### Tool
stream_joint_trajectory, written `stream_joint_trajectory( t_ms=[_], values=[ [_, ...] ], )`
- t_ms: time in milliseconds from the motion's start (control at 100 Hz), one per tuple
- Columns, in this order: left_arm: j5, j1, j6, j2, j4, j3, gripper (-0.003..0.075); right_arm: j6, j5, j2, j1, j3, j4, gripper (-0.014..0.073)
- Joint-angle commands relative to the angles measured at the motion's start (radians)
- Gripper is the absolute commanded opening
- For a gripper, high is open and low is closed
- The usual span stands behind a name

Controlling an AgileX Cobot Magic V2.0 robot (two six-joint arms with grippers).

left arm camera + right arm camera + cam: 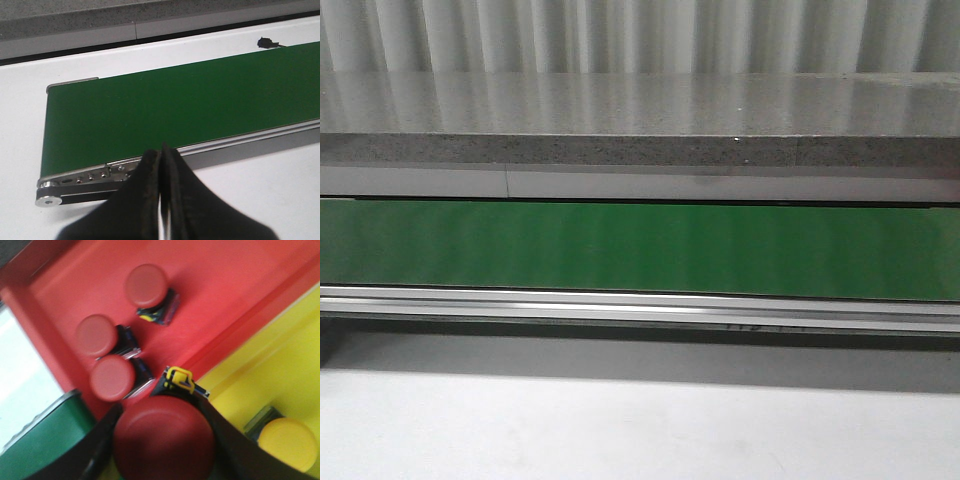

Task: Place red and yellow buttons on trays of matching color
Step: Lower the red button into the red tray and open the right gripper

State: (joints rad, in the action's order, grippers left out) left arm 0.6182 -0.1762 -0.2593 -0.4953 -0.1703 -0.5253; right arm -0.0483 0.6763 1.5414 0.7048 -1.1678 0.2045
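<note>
Red button (pixel 164 442) gripped between right gripper (pixel 162 440) fingers; above red tray (pixel 210 300)

An industrial sorting station: a green conveyor belt (pixel 640 248) on a white table (pixel 620 430) beside a corrugated wall (pixel 640 35).

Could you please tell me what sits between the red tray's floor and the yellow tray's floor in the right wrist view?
Only the two trays' raised rims, red tray against yellow tray, seen in the right wrist view.

a plain green belt (pixel 640 248) runs over a white table (pixel 620 430). the right gripper (pixel 162 440) is black round a red button (pixel 164 440); beside it, red tray (pixel 240 285), yellow tray (pixel 295 365), yellow button (pixel 289 443).
</note>
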Motion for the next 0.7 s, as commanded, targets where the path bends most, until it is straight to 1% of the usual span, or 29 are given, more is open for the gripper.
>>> stream_joint_trajectory(
  t_ms=[0, 90, 290, 380, 690],
  values=[
    [-0.069, -0.008, 0.002, -0.007, -0.016, -0.028, -0.002, -0.018, -0.086, 0.001, 0.022, -0.032, 0.007, 0.0092],
    [-0.069, -0.008, 0.002, -0.007, -0.016, -0.028, -0.002, -0.024, -0.121, 0.043, 0.023, -0.032, 0.013, 0.0092],
    [-0.069, -0.008, 0.002, -0.007, -0.016, -0.028, -0.002, -0.025, -0.226, 0.129, 0.023, -0.032, 0.104, 0.0092],
    [-0.069, -0.008, 0.002, -0.007, -0.016, -0.028, -0.002, -0.025, -0.265, 0.156, 0.021, -0.032, 0.118, 0.0092],
    [-0.069, -0.008, 0.002, -0.007, -0.016, -0.028, -0.002, -0.025, -0.305, 0.225, 0.02, -0.032, 0.175, 0.0092]
  ],
)
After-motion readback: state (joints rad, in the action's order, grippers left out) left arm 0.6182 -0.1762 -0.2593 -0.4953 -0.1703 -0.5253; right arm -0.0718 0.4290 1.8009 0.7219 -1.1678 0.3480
